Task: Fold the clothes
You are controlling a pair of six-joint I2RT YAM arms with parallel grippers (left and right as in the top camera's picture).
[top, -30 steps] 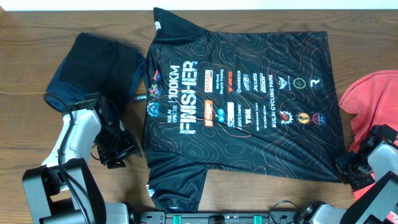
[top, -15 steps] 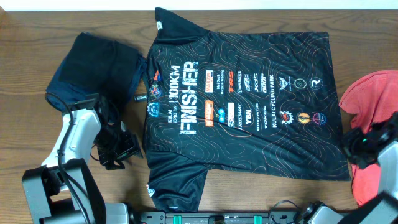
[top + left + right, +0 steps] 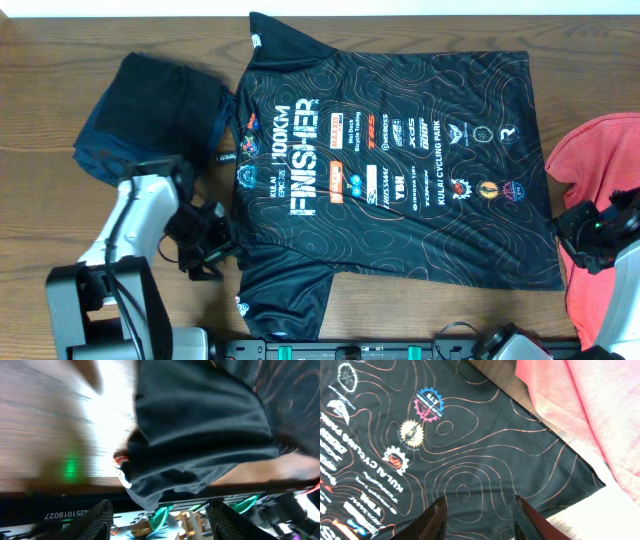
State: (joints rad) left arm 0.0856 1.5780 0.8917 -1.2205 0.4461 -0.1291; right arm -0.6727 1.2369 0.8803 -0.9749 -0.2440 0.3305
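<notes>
Black jersey [image 3: 400, 190] lies spread flat in the middle of the tabletop [image 3: 60, 60], print side up, collar to the left, hem to the right. Red T-shirt [image 3: 600, 160] is bunched at the right edge, just beside the hem. A dark cloth bundle [image 3: 150, 110] sits far left, touching the collar end.

My left jaws are apart with nothing between them, low by the near-left sleeve [image 3: 285, 300]. The left wrist view is blurred but shows that sleeve's edge lying loose on the wood. My right jaws are apart too, empty, hanging over the near-right hem corner [image 3: 585, 482], with the red fabric close on the right.

Handling, my guess:
- Thin, light sports knit, fully limp. It will not hold a shape and will drape from any pinch.
- It looks smooth, so likely slippery. A shallow pinch may slide out, so bite well in past the stitched hem.
- Not fragile.

Where to hold: right jaws on the near-right hem corner, left jaws on the near sleeve or near shoulder seam, both on the same long edge so it lifts evenly. Watch that the right jaws catch only black fabric, not the red shirt next to it.
</notes>
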